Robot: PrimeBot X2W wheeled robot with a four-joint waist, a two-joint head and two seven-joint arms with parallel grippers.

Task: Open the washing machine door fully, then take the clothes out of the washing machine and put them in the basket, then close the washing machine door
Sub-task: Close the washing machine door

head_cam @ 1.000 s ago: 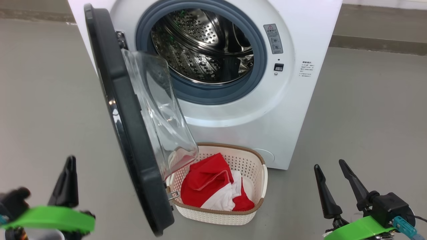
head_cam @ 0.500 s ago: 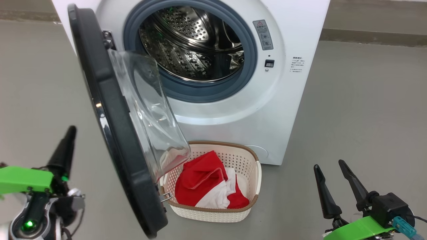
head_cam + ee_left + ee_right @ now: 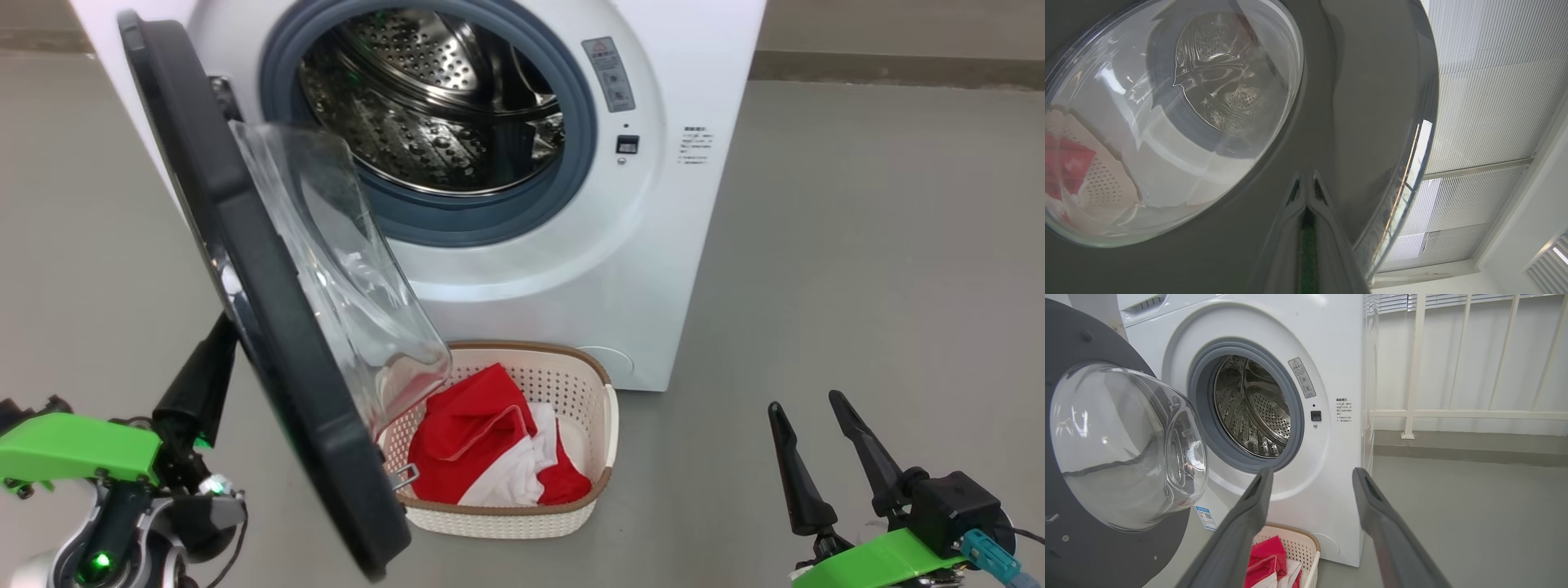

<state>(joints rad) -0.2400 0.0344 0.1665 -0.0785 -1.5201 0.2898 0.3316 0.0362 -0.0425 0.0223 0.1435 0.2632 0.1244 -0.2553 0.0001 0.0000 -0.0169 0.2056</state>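
washing machine door (image 3: 273, 327) — between left end effector (image 3: 219, 341) and basket (image 3: 602, 433)

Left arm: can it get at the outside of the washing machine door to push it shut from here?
Probably yes. The left hand, shut, sits on the outer side of the door, its tip at the black rim with nothing between them; contact is unclear.
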